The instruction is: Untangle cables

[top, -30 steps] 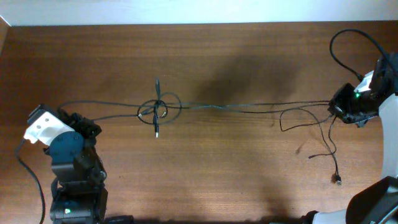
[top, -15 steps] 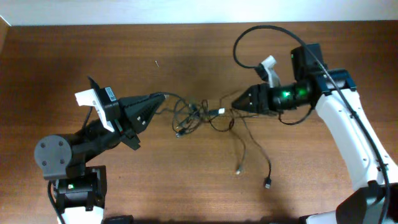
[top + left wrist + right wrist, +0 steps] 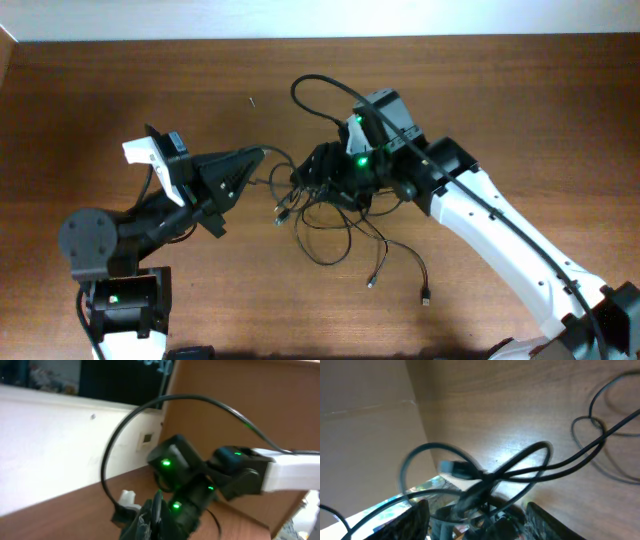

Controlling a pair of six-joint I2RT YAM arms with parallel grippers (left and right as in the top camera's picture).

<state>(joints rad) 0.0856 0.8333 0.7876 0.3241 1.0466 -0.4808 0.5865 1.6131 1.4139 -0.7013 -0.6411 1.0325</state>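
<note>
Several thin black cables (image 3: 325, 225) lie in a loose tangle at the table's middle, with plug ends trailing to the front (image 3: 371, 284). My left gripper (image 3: 256, 160) is shut, and a cable runs from its tip to the tangle. In the left wrist view its jaws (image 3: 158, 516) are pressed together, facing the right arm. My right gripper (image 3: 306, 178) sits right at the tangle, close to the left gripper. In the right wrist view its fingers (image 3: 477, 512) are spread wide, with looped cables (image 3: 520, 467) crossing between and in front of them.
A thick black cable (image 3: 325, 95) arches from the right arm behind the grippers. The white wall edge (image 3: 300, 20) runs along the back of the brown table (image 3: 520, 110). A small pale speck (image 3: 252, 100) lies behind the left gripper.
My right gripper has moved left, close up to the left gripper and into the tangle. The cables have gone slack and bunched into loops. The left arm has moved up and toward the tangle.
</note>
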